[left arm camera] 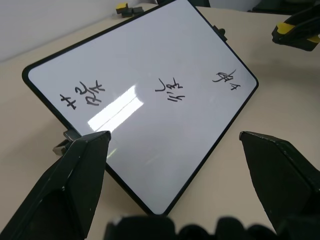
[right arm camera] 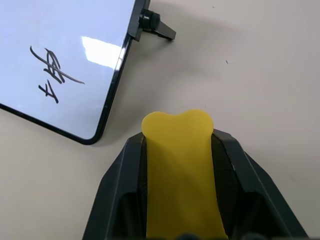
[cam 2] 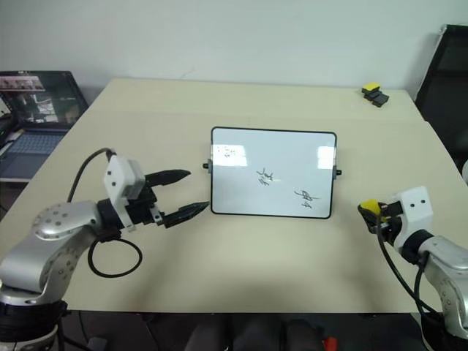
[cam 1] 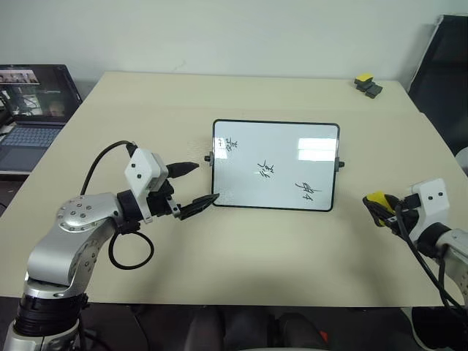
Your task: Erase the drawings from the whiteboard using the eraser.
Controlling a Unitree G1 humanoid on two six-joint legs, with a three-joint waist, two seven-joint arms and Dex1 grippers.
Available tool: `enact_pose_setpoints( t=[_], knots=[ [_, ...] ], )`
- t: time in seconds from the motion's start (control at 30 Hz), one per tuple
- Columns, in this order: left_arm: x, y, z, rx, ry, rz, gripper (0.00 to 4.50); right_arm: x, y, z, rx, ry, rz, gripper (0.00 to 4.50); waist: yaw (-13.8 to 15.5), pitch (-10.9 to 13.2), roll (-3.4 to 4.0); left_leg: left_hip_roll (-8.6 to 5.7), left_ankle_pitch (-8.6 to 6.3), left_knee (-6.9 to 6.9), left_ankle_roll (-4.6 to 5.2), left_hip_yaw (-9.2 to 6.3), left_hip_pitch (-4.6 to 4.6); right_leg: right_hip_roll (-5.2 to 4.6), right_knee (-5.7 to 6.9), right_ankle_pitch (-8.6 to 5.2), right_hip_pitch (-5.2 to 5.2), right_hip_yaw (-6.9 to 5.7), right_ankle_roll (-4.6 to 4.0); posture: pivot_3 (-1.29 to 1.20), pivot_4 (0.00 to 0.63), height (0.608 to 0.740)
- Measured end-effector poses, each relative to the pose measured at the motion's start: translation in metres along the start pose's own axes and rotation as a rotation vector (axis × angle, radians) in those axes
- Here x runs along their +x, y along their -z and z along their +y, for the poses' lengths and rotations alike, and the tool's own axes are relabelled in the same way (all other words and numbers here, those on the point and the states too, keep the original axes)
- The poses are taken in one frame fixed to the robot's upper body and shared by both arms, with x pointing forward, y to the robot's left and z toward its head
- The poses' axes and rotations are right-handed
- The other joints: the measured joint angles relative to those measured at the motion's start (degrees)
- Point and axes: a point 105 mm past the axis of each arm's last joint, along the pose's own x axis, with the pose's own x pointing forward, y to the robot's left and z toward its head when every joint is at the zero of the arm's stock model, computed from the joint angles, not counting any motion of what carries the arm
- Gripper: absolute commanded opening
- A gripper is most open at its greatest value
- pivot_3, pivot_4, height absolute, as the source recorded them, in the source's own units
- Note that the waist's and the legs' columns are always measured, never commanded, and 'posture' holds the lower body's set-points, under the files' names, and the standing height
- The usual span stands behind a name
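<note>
right gripper (right arm camera: 177,145) clamps eraser (right arm camera: 179,170) beside whiteboard (right arm camera: 75,55).

Bright, even indoor lighting from overhead. Rectangular glare patches on the glossy whiteboard (cam 1: 276,165). Soft, faint shadows on the surface (cam 1: 241,256) beneath the arms. Head views sharp throughout. Near fingers (left arm camera: 70,185) slightly soft in the wrist views.
</note>
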Motion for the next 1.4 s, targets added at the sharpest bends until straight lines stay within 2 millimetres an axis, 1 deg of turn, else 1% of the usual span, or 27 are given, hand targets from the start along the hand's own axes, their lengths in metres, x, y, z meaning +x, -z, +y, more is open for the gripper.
enact_pose_setpoints(
  t=[0.1, 0.2, 0.27, 0.37, 0.57, 0.8, 1.0, 1.07, 1.2, 1.27, 1.4],
  knots=[
    [-0.001, 0.0, 0.001, -0.01, -0.01, 0.008, 4.5, 0.005, -0.012, 0.002, -0.013, -0.012, -0.039, 1.37, 0.0, 0.0, 0.01, 0.0, 0.0, 0.0, 0.0, 0.0, 0.01, 0.0, 0.02, 0.0, 0.0, 0.0, 0.0, 0.0, 0.15, 0.74],
    [-0.001, 0.001, 0.004, -0.034, -0.03, 0.019, 4.5, 0.011, -0.033, 0.004, -0.038, -0.023, -0.107, 1.37, -0.1, 0.0, 0.01, 0.0, 0.0, 0.0, 0.0, -0.01, 0.01, 0.0, 0.02, 0.0, 0.0, -0.01, 0.0, 0.0, 0.15, 0.74],
    [-0.001, 0.001, 0.006, -0.04, -0.043, 0.023, 4.5, 0.014, -0.042, 0.009, -0.056, -0.042, -0.136, 1.37, 0.0, 0.0, 0.01, 0.0, 0.0, 0.0, 0.0, -0.01, 0.0, 0.0, 0.0, 0.0, 0.0, -0.01, 0.0, 0.0, 0.15, 0.74],
    [0.0, -0.005, 0.012, -0.026, -0.071, 0.013, 4.5, 0.02, -0.049, 0.017, -0.075, -0.072, -0.153, 1.37, 0.0, 0.0, 0.0, -0.01, 0.0, 0.0, 0.0, -0.01, -0.02, 0.0, -0.01, 0.0, 0.0, -0.01, 0.0, 0.0, 0.15, 0.74],
    [0.0, -0.004, 0.015, -0.032, -0.1, 0.019, 4.5, 0.025, -0.047, 0.03, -0.085, -0.122, -0.144, 1.37, 0.1, 0.0, 0.0, 0.0, 0.0, 0.0, 0.0, -0.01, -0.02, -0.01, -0.02, 0.0, 0.0, 0.0, 0.0, 0.0, 0.15, 0.74],
    [-0.002, 0.001, 0.023, -0.041, -0.151, 0.039, 4.5, 0.029, -0.072, 0.045, -0.141, -0.168, -0.218, 1.37, 0.0, 0.0, 0.01, 0.01, 0.0, 0.01, 0.0, -0.03, -0.02, 0.0, 0.0, 0.0, -0.01, -0.01, 0.0, 0.0, 0.15, 0.74],
    [-0.002, 0.002, 0.026, -0.04, -0.166, 0.043, 4.5, 0.034, -0.096, 0.068, -0.204, -0.245, -0.276, 1.37, 0.0, 0.0, 0.0, 0.01, 0.0, 0.01, 0.0, -0.05, -0.02, -0.01, 0.0, 0.0, -0.03, 0.0, 0.0, 0.0, 0.15, 0.74],
    [-0.002, 0.003, 0.027, -0.044, -0.17, 0.047, 4.5, 0.037, -0.104, 0.079, -0.229, -0.277, -0.294, 1.37, 0.0, 0.0, 0.0, 0.02, 0.0, 0.01, 0.0, -0.07, -0.01, -0.01, 0.01, 0.0, -0.04, 0.02, 0.0, 0.0, 0.15, 0.74],
    [-0.001, 0.0, 0.036, -0.036, -0.193, 0.045, 4.5, 0.046, -0.117, 0.108, -0.327, -0.346, -0.325, 1.37, 0.0, 0.0, 0.0, 0.02, 0.0, 0.01, 0.0, -0.11, -0.04, -0.01, 0.02, 0.0, -0.07, 0.0, -0.01, 0.0, 0.15, 0.74],
    [-0.001, 0.0, 0.04, -0.034, -0.207, 0.045, 4.5, 0.05, -0.121, 0.118, -0.36, -0.361, -0.342, 1.37, 0.0, 0.0, -0.01, 0.01, 0.0, 0.01, 0.0, -0.11, -0.05, -0.02, 0.0, 0.0, -0.08, 0.01, -0.01, 0.0, 0.15, 0.74],
    [0.0, -0.002, 0.049, -0.031, -0.252, 0.041, 4.5, 0.067, -0.129, 0.134, -0.394, -0.355, -0.379, 1.37, 0.0, 0.0, -0.03, 0.03, 0.01, 0.01, -0.01, -0.12, -0.06, -0.02, 0.02, 0.01, -0.11, 0.0, -0.01, 0.0, 0.15, 0.74]
  ],
)
